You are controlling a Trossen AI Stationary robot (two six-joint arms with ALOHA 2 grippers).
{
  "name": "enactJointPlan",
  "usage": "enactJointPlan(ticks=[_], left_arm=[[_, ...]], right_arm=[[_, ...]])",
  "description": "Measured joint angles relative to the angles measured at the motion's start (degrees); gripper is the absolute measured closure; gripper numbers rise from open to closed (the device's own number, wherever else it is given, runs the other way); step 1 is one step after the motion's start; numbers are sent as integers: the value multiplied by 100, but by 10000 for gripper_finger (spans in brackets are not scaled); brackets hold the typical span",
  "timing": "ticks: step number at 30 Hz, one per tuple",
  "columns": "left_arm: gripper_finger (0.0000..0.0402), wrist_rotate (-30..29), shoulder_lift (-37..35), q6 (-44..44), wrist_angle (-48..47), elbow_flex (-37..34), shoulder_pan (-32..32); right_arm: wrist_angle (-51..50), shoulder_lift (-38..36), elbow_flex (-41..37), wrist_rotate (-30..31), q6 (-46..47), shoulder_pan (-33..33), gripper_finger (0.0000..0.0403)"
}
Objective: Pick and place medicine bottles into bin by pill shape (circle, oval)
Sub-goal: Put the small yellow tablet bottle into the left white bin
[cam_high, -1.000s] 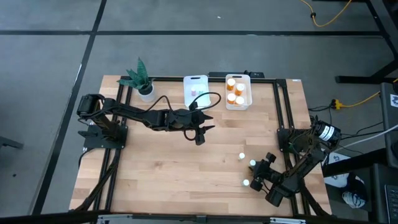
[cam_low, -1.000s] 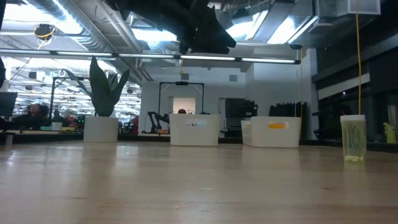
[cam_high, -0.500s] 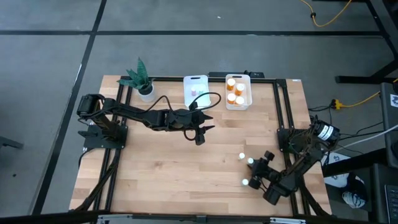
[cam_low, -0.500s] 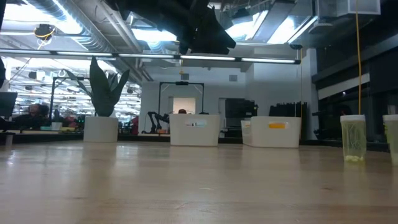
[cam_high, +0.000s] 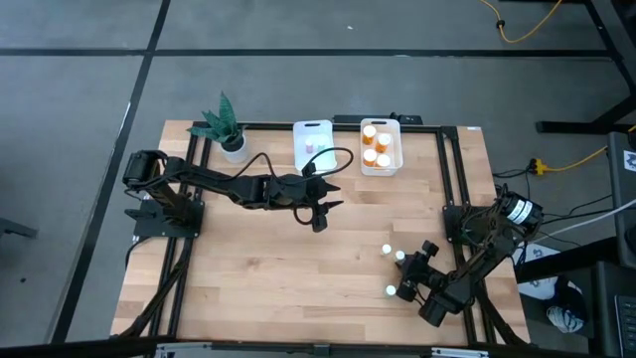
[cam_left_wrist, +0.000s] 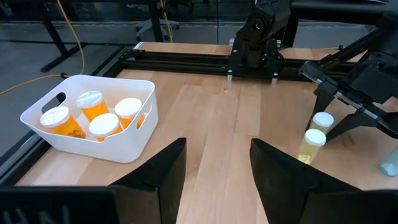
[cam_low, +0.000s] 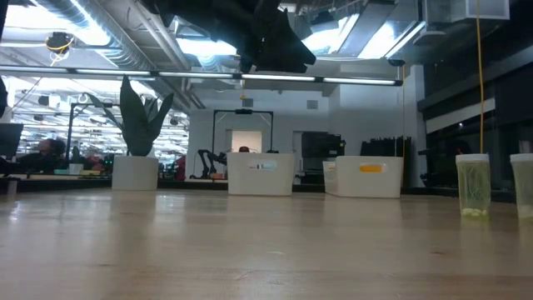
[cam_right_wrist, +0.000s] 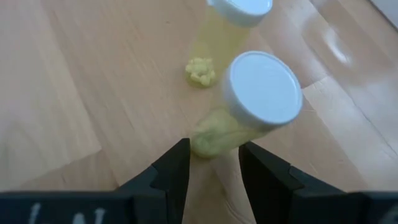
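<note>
**Desk:** What is the right gripper (cam_high: pixel 407 265) doing at the near right corner of the pale wooden table (cam_high: pixel 258 288)?

**Photographer:** Its two dark fingers are closed partway around the base of a small pale greenish bottle with a white cap (cam_right_wrist: pixel 261 93). The base fills the gap between them. From above, that bottle (cam_high: pixel 400 257) sits at the fingertips.

**Desk:** Is it off the table?

**Photographer:** No, it is resting on the wood.

**Desk:** Where are the other small bottles?

**Photographer:** A second pale white-capped bottle (cam_high: pixel 387 249) stands just beside the held one, toward the table's middle, with yellowish pills showing at its bottom. A third pale bottle (cam_high: pixel 392 291) stands near the front edge, beside the right arm.

**Desk:** And the left gripper (cam_high: pixel 320 221)?

**Photographer:** It hangs above the middle of the table. Its fingers are parted with nothing between them.

**Desk:** What is at the back of the table?

**Photographer:** Four orange bottles with white caps (cam_left_wrist: pixel 93 115) stand upright in a white plastic bin with cut-out handles (cam_left_wrist: pixel 124 149). A second white bin (cam_high: pixel 320 131) stands just to its left, and small pink and teal items are in it. A green potted plant in a white pot (cam_high: pixel 227 127) stands farther left.
</note>
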Motion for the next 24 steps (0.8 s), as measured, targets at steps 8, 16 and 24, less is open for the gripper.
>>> enactJointPlan(ticks=[8,16,24], left_arm=[[233,2,0,-2,0,0,-2],[233,2,0,-2,0,0,-2],[233,2,0,-2,0,0,-2]], right_arm=[[-559,-100,155,-460,30,13,261],[-1137,-554,365,-557,162,285,261],[-1095,-599,264,-530,184,308,262]])
